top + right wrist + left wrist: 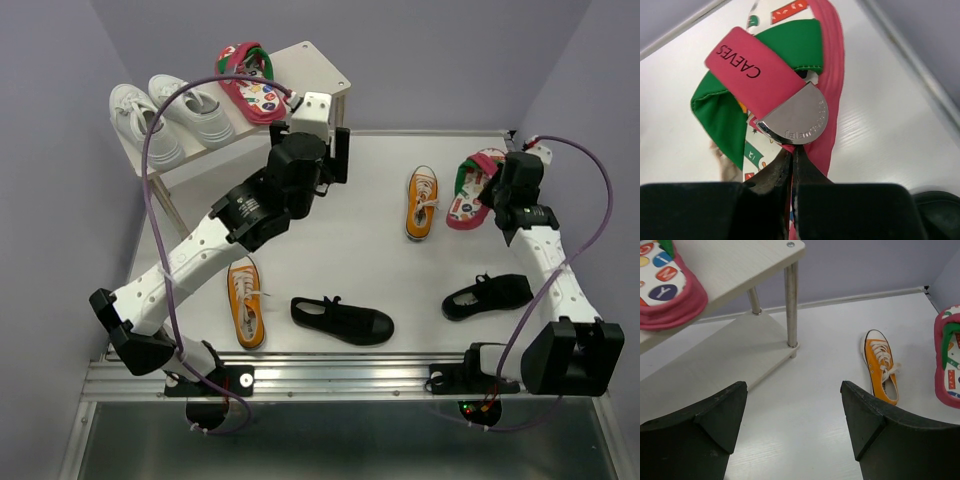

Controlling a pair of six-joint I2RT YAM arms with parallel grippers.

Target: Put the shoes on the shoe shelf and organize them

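Observation:
The shoe shelf point(320, 70) stands at the back left. Two white sneakers point(165, 115) and one red flip-flop point(250, 85) lie on its top board point(740, 265). My left gripper point(338, 160) hangs open and empty just right of the shelf, over bare table point(794, 390). My right gripper point(503, 195) is shut on the second red flip-flop point(470, 190) at the back right, gripping its strap point(752, 72) just under the metal disc point(797, 117); the fingertips meet there point(792, 155). I cannot tell whether it is lifted.
One orange sneaker point(422, 202) lies mid-table beside the held flip-flop; it also shows in the left wrist view point(881, 365). The other orange sneaker point(245, 300) lies front left. Black strap shoes lie front centre point(343, 318) and front right point(488, 295). The shelf's lower board point(715, 355) is bare.

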